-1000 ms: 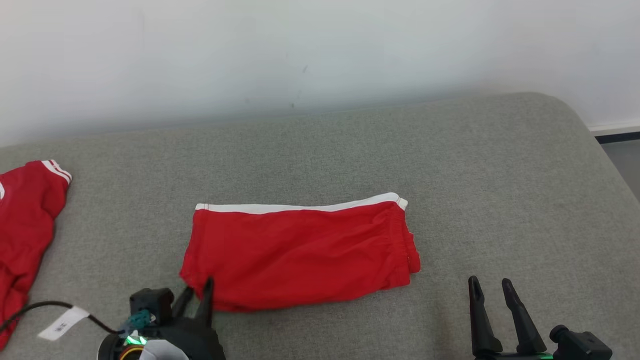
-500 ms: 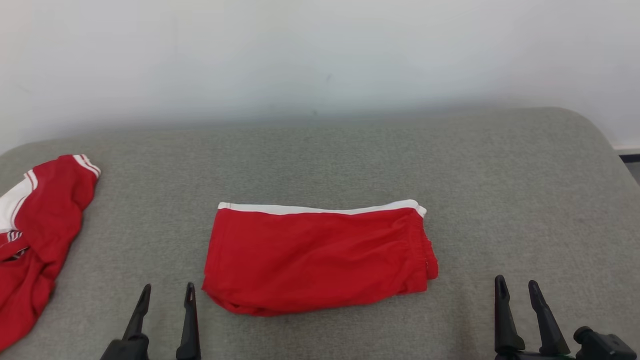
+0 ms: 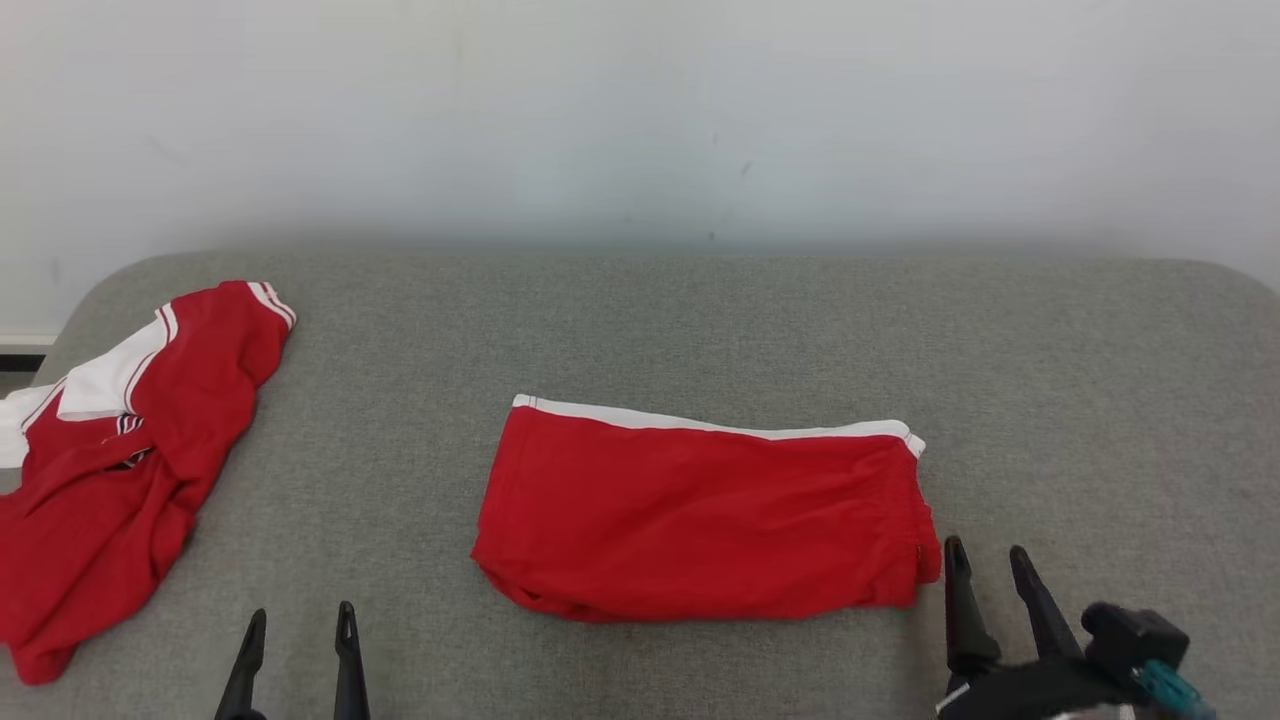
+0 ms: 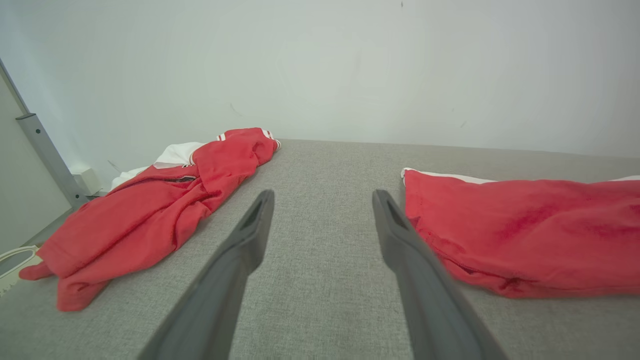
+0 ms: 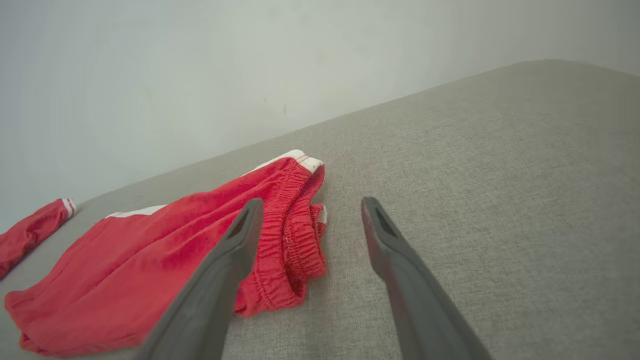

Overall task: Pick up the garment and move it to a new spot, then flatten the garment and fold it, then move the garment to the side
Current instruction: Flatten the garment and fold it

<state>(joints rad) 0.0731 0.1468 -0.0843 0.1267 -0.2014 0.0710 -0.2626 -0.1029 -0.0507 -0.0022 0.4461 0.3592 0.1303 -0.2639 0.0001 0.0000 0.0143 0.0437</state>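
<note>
The folded red shorts (image 3: 700, 520) lie a little right of the middle of the grey bench (image 3: 700, 320), closer to its front edge than to the back edge by the white wall (image 3: 640, 120). The white-trimmed side faces the wall and the elastic waistband end points toward the bench's right end.

The right gripper (image 3: 987, 549) sits at the front edge just beside that waistband end. Its fingers are spread apart with nothing between them. From the wrist camera, its inner finger crosses in front of the gathered waistband; I cannot tell whether it touches the cloth.

The left gripper (image 3: 301, 612) is also at the front edge, fingers parted and empty. It stands over bare fabric between the shorts and a crumpled red and white jersey (image 3: 130, 450), which is heaped at the bench's left end.

Bare grey surface runs from the shorts out to the rounded right end. There is another bare strip along the back edge, and a narrower gap between the shorts and the jersey.
</note>
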